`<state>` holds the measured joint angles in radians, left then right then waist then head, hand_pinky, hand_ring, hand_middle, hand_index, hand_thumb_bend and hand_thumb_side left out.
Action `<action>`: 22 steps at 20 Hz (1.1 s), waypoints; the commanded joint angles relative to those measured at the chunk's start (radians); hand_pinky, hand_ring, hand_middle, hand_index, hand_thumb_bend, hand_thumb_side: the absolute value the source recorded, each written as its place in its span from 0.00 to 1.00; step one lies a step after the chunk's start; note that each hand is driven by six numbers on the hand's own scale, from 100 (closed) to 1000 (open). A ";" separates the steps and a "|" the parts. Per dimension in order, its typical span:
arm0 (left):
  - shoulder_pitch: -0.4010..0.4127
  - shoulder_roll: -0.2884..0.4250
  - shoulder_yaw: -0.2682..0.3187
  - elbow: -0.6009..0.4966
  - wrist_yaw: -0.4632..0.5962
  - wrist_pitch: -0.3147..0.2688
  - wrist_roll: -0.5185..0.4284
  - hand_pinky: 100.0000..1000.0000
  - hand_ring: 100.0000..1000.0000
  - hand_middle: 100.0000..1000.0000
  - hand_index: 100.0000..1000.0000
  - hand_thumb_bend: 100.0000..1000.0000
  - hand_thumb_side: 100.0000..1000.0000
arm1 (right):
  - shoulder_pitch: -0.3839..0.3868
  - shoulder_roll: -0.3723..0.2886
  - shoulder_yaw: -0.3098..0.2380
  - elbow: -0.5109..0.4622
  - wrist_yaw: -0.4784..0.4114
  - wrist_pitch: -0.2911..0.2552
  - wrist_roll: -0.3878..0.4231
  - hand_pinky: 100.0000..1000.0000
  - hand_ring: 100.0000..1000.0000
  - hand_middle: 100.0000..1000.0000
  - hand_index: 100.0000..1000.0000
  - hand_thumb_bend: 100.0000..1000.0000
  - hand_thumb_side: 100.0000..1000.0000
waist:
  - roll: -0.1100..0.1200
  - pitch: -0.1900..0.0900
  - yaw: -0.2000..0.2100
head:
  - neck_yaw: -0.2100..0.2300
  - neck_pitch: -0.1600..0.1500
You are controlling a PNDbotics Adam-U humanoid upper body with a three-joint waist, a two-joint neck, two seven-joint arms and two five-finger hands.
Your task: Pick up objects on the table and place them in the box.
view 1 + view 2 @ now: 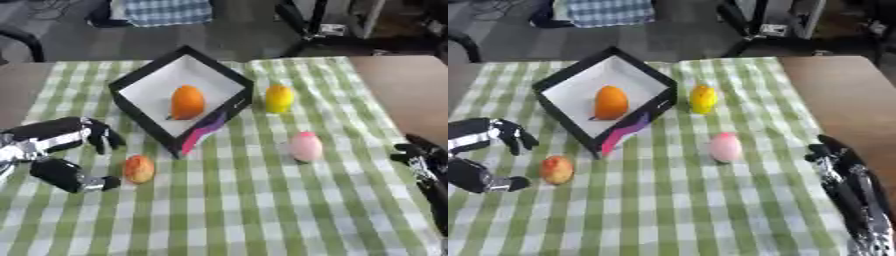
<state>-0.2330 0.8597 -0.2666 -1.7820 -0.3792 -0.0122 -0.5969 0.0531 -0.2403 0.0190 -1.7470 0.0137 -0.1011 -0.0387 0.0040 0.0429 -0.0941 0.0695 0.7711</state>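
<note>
My left hand [66, 150] cups open beside the peach [139, 169], lower left.
The orange [187, 102] stands upright in the box [140, 75]; my right hand [842, 170] rests open, lower right.

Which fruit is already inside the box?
The orange fruit is. It sits in the box, while the yellow, pink and reddish-orange ones lie on the cloth.

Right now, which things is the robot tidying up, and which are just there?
For the job: box; orange fruit already in it; yellow fruit, pink fruit and orange-red fruit on the cloth; left hand by the orange-red fruit; right hand.

Just there: checked tablecloth; table; chairs behind.
</note>
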 commanded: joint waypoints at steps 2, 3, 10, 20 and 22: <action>-0.040 0.000 -0.008 0.005 -0.071 0.024 0.015 0.73 0.61 0.65 0.83 0.36 0.47 | -0.009 -0.012 -0.001 -0.007 0.002 -0.002 0.005 0.87 0.68 0.67 0.83 0.00 0.60 | 0.004 -0.013 -0.002 | 0.005 -0.001; -0.046 -0.007 -0.014 0.013 -0.090 0.024 0.018 0.73 0.61 0.65 0.83 0.35 0.46 | -0.009 -0.012 -0.001 -0.006 0.001 -0.002 0.005 0.87 0.68 0.67 0.83 0.00 0.60 | 0.004 -0.013 -0.003 | 0.005 -0.001; -0.079 -0.059 -0.056 0.090 -0.214 -0.010 0.023 0.73 0.62 0.66 0.83 0.34 0.45 | -0.009 -0.014 0.000 -0.005 0.000 -0.002 0.007 0.87 0.68 0.67 0.83 0.00 0.60 | 0.004 -0.013 -0.006 | 0.010 -0.001; -0.102 -0.099 -0.081 0.182 -0.283 -0.043 0.031 0.73 0.62 0.66 0.83 0.30 0.41 | -0.010 -0.014 0.001 -0.004 0.000 -0.002 0.008 0.87 0.68 0.67 0.83 0.00 0.60 | 0.003 -0.013 -0.006 | 0.010 -0.001; -0.103 -0.103 -0.082 0.200 -0.296 -0.049 0.029 0.73 0.62 0.66 0.82 0.27 0.39 | -0.011 -0.014 0.001 -0.004 0.000 -0.002 0.009 0.87 0.68 0.67 0.83 0.00 0.60 | 0.004 -0.013 -0.006 | 0.010 -0.001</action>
<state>-0.3188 0.7402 -0.3535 -1.5846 -0.6658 -0.0552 -0.5679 0.0527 -0.2405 0.0197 -1.7410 0.0136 -0.0994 -0.0331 0.0040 0.0429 -0.0989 0.0775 0.7711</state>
